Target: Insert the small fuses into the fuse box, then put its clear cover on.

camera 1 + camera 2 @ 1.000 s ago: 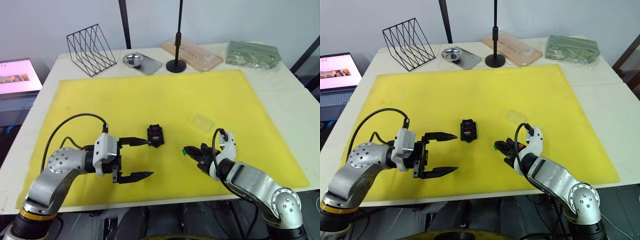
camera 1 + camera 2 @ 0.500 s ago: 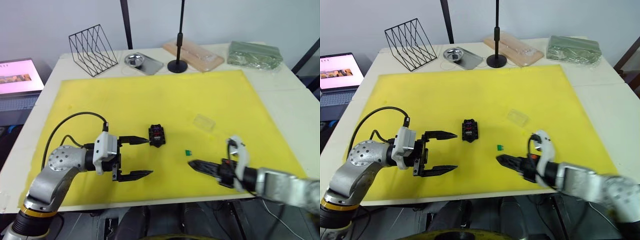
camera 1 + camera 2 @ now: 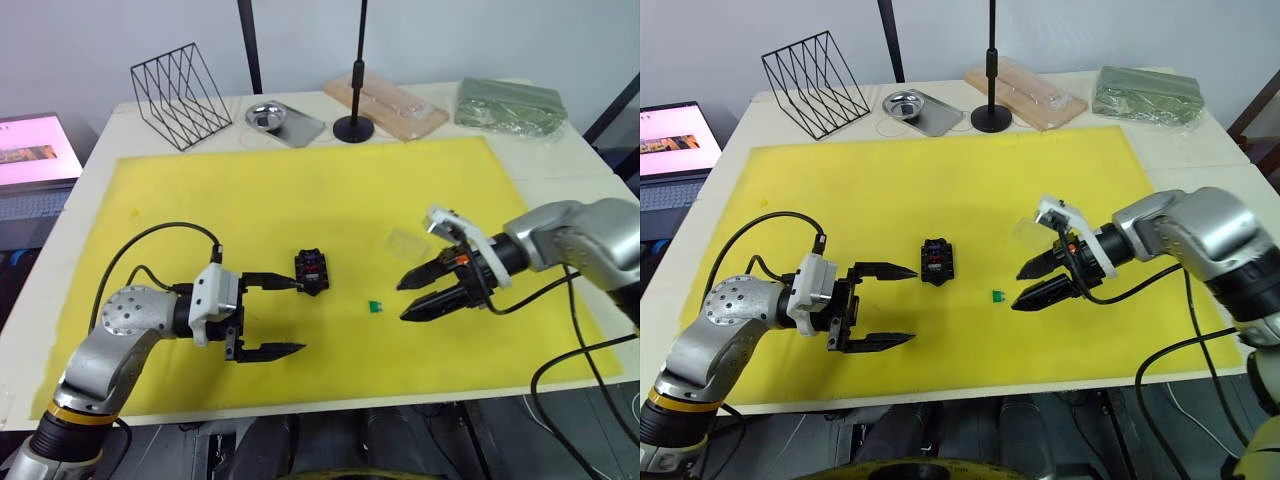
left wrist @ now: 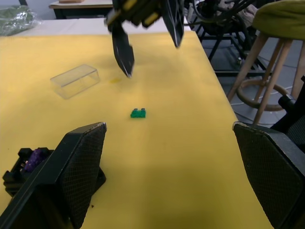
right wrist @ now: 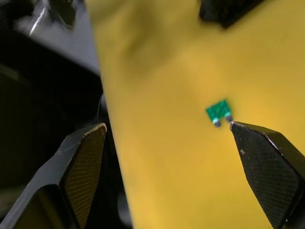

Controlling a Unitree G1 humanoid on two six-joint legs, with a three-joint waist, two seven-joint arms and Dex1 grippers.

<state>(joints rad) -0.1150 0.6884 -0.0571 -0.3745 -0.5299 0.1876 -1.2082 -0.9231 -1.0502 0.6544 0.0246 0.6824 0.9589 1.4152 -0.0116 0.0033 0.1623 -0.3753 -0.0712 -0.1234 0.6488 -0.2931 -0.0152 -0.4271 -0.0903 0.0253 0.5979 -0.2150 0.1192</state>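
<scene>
Your right hand (image 3: 1032,282) has let the green fuse (image 3: 996,296) drop on the mat and now hovers spread beside it; left hand (image 3: 890,305) waits spread near the box (image 3: 936,260). You must pick it again.

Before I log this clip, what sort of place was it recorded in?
Probably a lab or workshop bench set up for robot trials: a white table covered by a yellow mat, an open laptop beside it, and a black stand at the back.
</scene>
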